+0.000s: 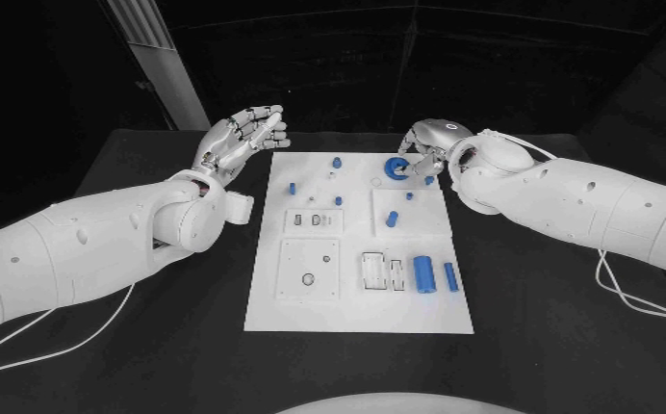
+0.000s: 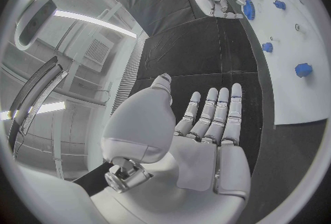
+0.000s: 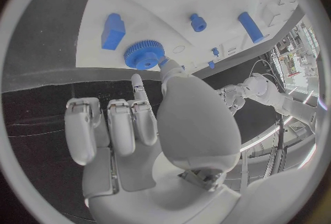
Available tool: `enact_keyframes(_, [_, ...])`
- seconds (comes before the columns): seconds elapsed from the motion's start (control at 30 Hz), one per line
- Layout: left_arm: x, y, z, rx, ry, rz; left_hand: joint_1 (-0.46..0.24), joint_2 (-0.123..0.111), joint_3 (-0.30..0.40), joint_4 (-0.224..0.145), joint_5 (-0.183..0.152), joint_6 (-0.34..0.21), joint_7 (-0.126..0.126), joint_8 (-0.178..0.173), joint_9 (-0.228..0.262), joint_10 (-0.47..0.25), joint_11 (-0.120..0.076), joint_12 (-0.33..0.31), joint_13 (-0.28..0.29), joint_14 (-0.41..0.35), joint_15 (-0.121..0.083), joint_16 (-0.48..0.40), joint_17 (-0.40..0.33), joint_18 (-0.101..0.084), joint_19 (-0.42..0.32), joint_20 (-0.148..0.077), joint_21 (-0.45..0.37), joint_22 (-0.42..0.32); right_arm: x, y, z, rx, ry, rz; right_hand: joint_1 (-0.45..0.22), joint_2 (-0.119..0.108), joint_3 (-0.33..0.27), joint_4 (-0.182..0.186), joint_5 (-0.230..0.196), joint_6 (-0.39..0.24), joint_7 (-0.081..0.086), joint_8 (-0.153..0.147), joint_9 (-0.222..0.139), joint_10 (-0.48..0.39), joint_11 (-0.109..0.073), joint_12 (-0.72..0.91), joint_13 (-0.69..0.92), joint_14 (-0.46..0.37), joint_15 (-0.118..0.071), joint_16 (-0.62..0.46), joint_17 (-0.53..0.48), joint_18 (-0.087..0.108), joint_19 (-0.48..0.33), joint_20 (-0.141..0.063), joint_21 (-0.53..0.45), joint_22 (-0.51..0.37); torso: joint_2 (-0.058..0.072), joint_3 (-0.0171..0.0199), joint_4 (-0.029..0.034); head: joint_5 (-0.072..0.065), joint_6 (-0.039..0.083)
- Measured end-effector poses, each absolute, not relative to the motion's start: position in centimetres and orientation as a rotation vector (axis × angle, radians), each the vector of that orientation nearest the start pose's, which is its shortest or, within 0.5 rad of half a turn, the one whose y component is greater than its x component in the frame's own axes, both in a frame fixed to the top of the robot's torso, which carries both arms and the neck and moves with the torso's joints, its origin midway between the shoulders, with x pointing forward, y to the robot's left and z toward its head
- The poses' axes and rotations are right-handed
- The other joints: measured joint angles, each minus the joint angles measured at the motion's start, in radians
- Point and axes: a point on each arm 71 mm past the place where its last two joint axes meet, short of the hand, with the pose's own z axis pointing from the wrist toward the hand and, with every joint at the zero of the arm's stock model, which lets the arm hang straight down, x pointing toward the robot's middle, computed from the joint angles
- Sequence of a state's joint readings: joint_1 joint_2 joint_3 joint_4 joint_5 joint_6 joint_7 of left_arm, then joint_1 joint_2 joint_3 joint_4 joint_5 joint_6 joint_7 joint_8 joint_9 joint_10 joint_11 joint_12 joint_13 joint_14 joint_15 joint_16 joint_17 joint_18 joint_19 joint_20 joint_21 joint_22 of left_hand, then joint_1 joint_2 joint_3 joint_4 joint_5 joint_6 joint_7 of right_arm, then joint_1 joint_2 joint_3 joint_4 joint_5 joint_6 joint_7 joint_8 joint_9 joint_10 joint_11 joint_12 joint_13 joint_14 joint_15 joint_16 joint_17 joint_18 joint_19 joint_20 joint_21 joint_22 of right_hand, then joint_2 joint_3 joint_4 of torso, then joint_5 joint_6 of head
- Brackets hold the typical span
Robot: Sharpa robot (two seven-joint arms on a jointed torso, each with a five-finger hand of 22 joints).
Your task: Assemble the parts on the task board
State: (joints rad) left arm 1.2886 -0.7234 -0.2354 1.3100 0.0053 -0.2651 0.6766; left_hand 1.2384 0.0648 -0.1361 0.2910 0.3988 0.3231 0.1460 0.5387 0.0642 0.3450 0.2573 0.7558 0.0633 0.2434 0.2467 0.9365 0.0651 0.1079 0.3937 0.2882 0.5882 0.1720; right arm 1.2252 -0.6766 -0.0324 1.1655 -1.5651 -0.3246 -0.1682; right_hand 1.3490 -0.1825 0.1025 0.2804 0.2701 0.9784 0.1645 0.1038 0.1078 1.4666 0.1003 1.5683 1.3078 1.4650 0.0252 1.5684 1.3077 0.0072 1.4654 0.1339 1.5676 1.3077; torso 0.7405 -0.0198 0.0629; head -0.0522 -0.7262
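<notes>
Board (image 1: 270, 308) nearest, mid-table; blue gear (image 1: 395, 169) at its far right corner; right hand (image 1: 433, 147) pinches the rim, thumb and finger; left hand (image 1: 239, 140) released, hovering far left; gear looks light, stiff, toothed, so likely grippy at the rim.

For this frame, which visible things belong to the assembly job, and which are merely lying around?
Job:
- task board
- blue gear, touched by the right hand
- blue cylinders, near end of the board
- small blue pegs standing on the board
- left hand, raised beside the board, holding nothing

Lying about:
- black table
- white cables trailing from the arms
</notes>
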Motion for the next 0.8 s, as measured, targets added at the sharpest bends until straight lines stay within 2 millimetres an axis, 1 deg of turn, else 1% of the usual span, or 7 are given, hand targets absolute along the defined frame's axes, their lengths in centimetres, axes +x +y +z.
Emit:
enact_keyframes(0.07, [51.79,21.52,-19.38,-0.881,1.289,-1.564,0.0,0.0,0.0,0.0,0.0,0.0,0.0,0.0,0.0,0.0,0.0,0.0,0.0,0.0,0.0,0.0,0.0,0.0,0.0,0.0,0.0,0.0,55.45,-22.8,-18.87,-0.124,1.621,0.343,0.001,-0.001,0.0,0.0,0.0,0.0,0.0,-0.005,0.0,0.0,0.0,0.0,0.0,0.0,0.0,0.0,0.0,0.0,0.0,0.0,0.0,0.0,0.0,-0.0001,0.0,-0.002,0.002])
enact_keyframes(0.1, [51.79,21.52,-19.38,-0.882,1.289,-1.564,0.0,0.0,0.0,0.0,0.0,0.0,0.0,0.0,0.0,0.0,0.0,0.0,0.0,0.0,0.0,0.0,0.0,0.0,0.0,0.0,0.0,0.0,55.47,-22.8,-18.9,-0.124,1.624,0.34,0.005,-0.005,0.0,0.0,0.0,0.0,0.0,-0.006,0.0,0.0,0.0,0.0,0.0,0.0,0.0,0.0,0.0,0.0,0.0,0.0,0.0,0.0,0.0,-0.0001,0.0,-0.002,0.002])
enact_keyframes(0.27, [51.79,21.6,-19.38,-0.882,1.288,-1.563,0.0,0.0,0.0,0.0,0.0,0.0,0.0,0.0,0.0,0.0,0.0,0.0,0.0,0.0,0.0,0.0,0.0,0.0,0.0,0.0,0.0,0.0,55.56,-22.83,-19.03,-0.123,1.639,0.326,0.005,-0.005,0.003,0.003,0.0,-0.004,0.004,-0.006,-0.001,0.0,0.0,0.0,0.0,0.0,0.0,0.0,0.0,0.0,0.0,0.0,0.0,0.0,0.0,-0.0001,0.0,-0.003,0.003])
enact_keyframes(0.4, [51.8,21.6,-19.38,-0.882,1.288,-1.563,0.0,0.0,0.0,0.0,0.0,0.0,0.0,0.0,0.0,0.0,0.0,0.0,0.0,0.0,0.0,0.0,0.0,0.0,0.0,0.0,0.0,0.0,55.63,-22.88,-19.13,-0.121,1.649,0.315,0.013,0.002,0.003,0.003,-0.001,-0.004,0.004,-0.006,-0.001,0.0,0.0,0.0,0.0,0.0,0.0,0.0,0.0,0.0,0.0,0.0,0.0,0.0,-0.001,-0.0001,0.0,-0.005,0.001])
enact_keyframes(0.57, [51.8,21.56,-19.38,-0.882,1.289,-1.563,0.0,0.0,0.0,0.0,0.004,0.0,0.0,0.0,0.0,0.0,0.0,0.0,0.0,0.0,0.0,0.0,0.0,0.0,0.0,0.0,0.0,0.0,55.67,-22.63,-19.25,-0.122,1.665,0.308,0.017,0.007,0.008,0.003,-0.017,-0.004,0.004,-0.011,-0.001,0.0,0.0,0.0,0.0,0.0,0.0,0.0,0.0,0.0,0.0,0.0,0.0,0.0,0.0,-0.0001,0.0,-0.006,0.001])
enact_keyframes(0.67, [51.8,21.56,-19.38,-0.882,1.289,-1.564,0.0,0.0,0.0,0.0,0.005,0.0,0.0,0.0,0.0,0.0,0.0,0.0,0.0,0.0,0.0,0.0,0.0,0.0,0.0,0.0,0.0,0.0,55.67,-22.53,-19.3,-0.122,1.672,0.304,0.023,0.012,0.009,0.002,-0.023,-0.004,0.004,-0.011,-0.001,0.0,0.0,0.0,0.0,0.0,0.0,0.0,0.0,0.0,0.0,0.0,0.0,0.0,0.0,-0.0001,0.0002,-0.006,0.0])
enact_keyframes(0.8, [51.78,21.55,-19.38,-0.882,1.289,-1.564,0.0,0.0,0.0,0.0,0.005,0.0,0.0,0.0,0.0,0.0,0.0,0.0,0.0,0.0,0.0,0.0,0.0,0.0,0.0,0.0,0.0,0.0,55.71,-22.34,-19.29,-0.121,1.678,0.3,0.027,0.037,0.019,-0.002,-0.023,-0.002,0.002,-0.011,-0.002,0.0,0.0,0.0,0.0,0.0,0.0,0.0,0.0,0.0,0.0,0.0,0.0,0.0,0.0,0.0001,0.0005,-0.005,-0.002])
